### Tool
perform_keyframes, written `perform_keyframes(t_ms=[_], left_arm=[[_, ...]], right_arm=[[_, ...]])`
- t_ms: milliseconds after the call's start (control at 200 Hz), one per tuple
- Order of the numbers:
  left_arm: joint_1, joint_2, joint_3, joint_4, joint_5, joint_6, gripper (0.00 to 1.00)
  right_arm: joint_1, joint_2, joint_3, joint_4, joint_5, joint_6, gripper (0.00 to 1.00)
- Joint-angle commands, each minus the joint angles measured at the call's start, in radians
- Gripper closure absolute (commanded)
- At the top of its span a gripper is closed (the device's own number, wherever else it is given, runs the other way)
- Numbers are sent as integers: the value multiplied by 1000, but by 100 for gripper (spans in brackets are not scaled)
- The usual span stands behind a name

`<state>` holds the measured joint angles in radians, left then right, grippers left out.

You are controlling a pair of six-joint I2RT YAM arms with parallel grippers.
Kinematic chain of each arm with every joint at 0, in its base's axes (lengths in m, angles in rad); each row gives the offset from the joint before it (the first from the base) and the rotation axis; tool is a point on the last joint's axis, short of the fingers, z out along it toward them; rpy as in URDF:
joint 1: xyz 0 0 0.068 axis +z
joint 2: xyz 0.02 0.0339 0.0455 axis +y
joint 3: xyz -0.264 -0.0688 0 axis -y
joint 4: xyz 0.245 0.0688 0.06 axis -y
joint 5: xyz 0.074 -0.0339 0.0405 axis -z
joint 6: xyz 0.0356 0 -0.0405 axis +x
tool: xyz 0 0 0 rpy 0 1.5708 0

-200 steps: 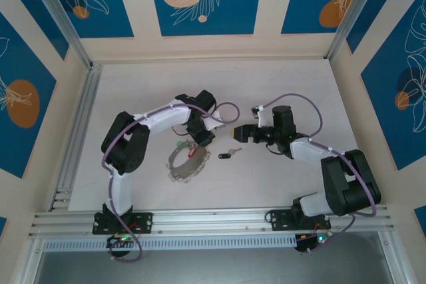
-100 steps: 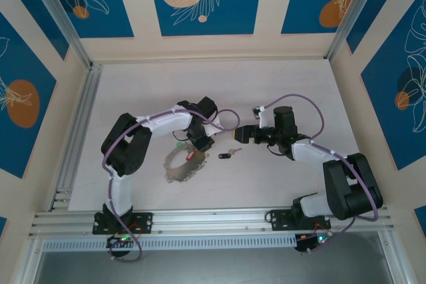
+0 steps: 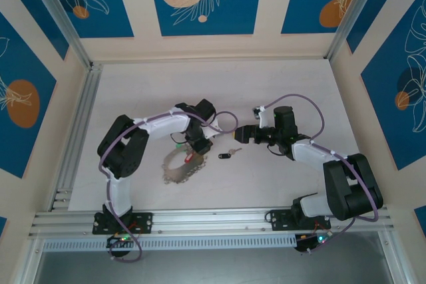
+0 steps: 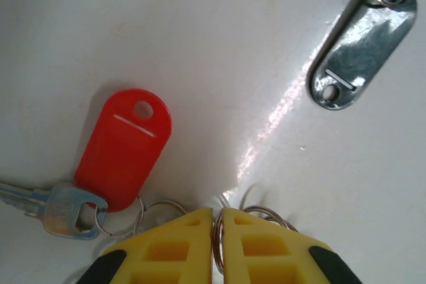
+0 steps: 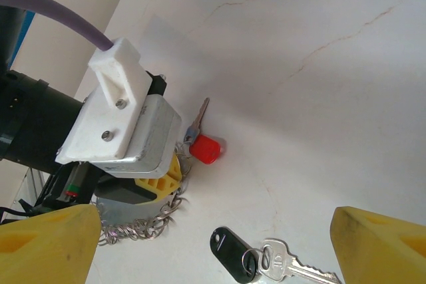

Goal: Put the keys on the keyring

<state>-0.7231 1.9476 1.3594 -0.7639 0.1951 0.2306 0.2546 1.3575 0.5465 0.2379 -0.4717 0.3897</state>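
The keyring (image 3: 180, 166) is a large thin loop fringed with small silvery rings, lying left of centre on the table. A red tag (image 4: 123, 145) with a small key hangs from it. My left gripper (image 3: 195, 144) stands over its far right edge, and its yellow fingers (image 4: 166, 247) are shut on a thin wire ring (image 4: 217, 241) of the loop. The keys (image 3: 226, 155), a black tag (image 5: 233, 255) joined to a silver key (image 5: 291, 267), lie flat just right of the keyring. My right gripper (image 5: 213, 241) hovers above them, wide open and holding nothing.
The white table (image 3: 279, 84) is bounded by aluminium rails (image 3: 76, 131) on the left and along the near edge. Patterned blue and cream walls enclose it. Both arm bases sit at the near rail.
The left gripper and the keyring have shifted slightly left and nearer. The right gripper has barely moved. The keys lie where they were.
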Motion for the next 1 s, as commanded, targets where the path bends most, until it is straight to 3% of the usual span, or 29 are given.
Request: perform_keyframes(t_ms=[0, 990], left_arm=[[-11, -53, -18, -23, 50, -24, 90], [-13, -65, -112, 29, 50, -48, 85]], right_arm=[[-2, -28, -13, -15, -8, -15, 10], [-2, -85, -17, -49, 0, -35, 10]])
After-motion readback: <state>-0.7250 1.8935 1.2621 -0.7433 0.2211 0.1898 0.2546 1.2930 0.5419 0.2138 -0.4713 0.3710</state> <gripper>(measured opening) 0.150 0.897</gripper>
